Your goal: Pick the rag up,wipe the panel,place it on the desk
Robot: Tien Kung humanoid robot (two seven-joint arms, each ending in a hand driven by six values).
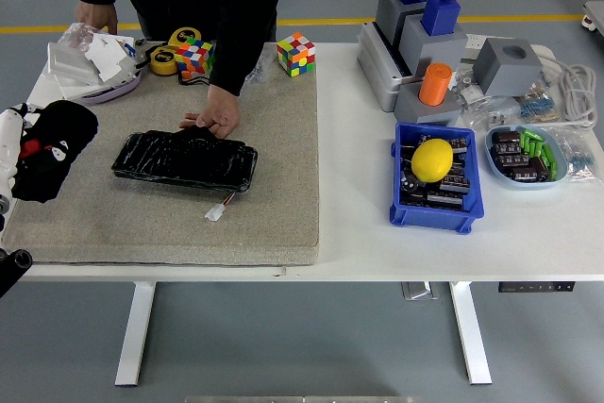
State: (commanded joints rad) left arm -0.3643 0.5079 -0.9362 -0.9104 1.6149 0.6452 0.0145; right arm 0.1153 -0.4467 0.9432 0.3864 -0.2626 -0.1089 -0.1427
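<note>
The black rag (52,148) was gripped in the left hand (13,143) at the tabletop's (377,233) left edge, well apart from the black panel (185,159), which was steadied by a person's hand (217,118).

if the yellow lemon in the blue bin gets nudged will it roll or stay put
The yellow lemon is rounded and smooth, so it would probably roll. It rests on dark parts inside the blue bin, whose walls would likely stop it.
</note>
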